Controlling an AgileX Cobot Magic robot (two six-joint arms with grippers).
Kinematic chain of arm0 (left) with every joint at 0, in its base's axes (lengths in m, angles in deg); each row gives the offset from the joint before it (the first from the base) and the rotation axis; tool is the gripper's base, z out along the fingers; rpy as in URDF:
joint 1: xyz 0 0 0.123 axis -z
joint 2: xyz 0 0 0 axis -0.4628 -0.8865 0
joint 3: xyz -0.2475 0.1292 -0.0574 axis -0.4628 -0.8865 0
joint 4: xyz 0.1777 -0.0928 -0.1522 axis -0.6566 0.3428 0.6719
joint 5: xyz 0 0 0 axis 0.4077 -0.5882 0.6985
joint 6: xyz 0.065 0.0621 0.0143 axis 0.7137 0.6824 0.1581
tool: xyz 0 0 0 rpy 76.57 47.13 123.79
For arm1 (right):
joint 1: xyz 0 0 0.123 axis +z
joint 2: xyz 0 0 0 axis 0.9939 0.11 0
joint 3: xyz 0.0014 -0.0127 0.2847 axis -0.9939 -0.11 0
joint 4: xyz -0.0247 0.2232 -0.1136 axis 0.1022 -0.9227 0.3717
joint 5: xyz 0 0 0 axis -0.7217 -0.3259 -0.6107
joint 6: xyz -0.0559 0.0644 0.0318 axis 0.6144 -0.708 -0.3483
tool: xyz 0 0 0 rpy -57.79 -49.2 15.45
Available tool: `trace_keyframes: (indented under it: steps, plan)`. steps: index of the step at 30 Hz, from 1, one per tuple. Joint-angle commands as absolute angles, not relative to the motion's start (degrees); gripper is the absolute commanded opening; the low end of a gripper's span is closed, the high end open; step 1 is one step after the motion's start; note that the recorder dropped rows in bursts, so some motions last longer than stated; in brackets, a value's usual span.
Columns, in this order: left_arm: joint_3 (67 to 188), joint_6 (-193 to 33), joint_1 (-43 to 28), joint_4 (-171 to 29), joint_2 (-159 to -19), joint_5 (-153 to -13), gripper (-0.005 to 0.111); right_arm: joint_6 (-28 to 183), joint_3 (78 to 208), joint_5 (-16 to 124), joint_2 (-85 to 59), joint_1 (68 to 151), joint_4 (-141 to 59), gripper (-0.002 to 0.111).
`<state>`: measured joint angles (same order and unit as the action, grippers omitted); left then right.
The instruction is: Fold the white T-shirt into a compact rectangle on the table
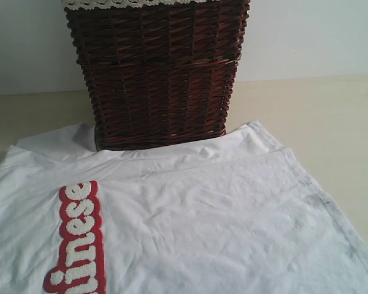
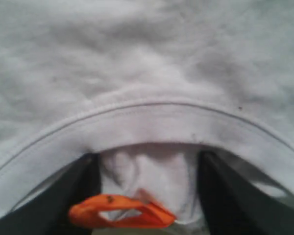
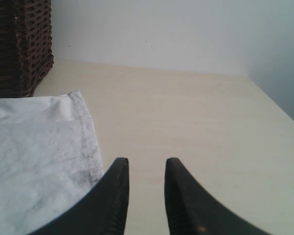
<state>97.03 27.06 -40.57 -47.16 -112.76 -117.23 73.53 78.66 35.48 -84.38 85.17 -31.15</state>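
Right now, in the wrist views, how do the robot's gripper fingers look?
The right gripper has two black fingers that curve and taper to rounded tips, with smooth inner faces. The left gripper shows only two dark finger sides.

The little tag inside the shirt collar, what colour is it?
Bright orange. The tag shows best in the left wrist view.

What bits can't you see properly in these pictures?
- Exterior view: the T-shirt runs off the bottom and left edges, cutting the red word short.
- Exterior view: the basket is cut off at the top edge; neither gripper shows.
- Left wrist view: blurry, so whether the left gripper pinches the collar is unclear.
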Motion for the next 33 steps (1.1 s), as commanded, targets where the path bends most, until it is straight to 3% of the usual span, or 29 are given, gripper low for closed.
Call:
trace_keyframes:
  steps: [1,4,33]
  plan:
    - [96.7,28.8,-40.2,-46.5,-113.5,-113.9,0.030,73.6,78.4,36.3,-84.8,85.0,-30.7,0.027]
    - [96.7,28.8,-40.2,-45.0,-113.5,-113.9,0.026,73.6,78.4,36.3,-84.8,85.0,-30.7,0.027]
    - [96.7,28.7,-40.2,-44.1,-113.4,-113.7,0.026,73.6,78.4,36.3,-84.8,85.0,-30.7,0.027]
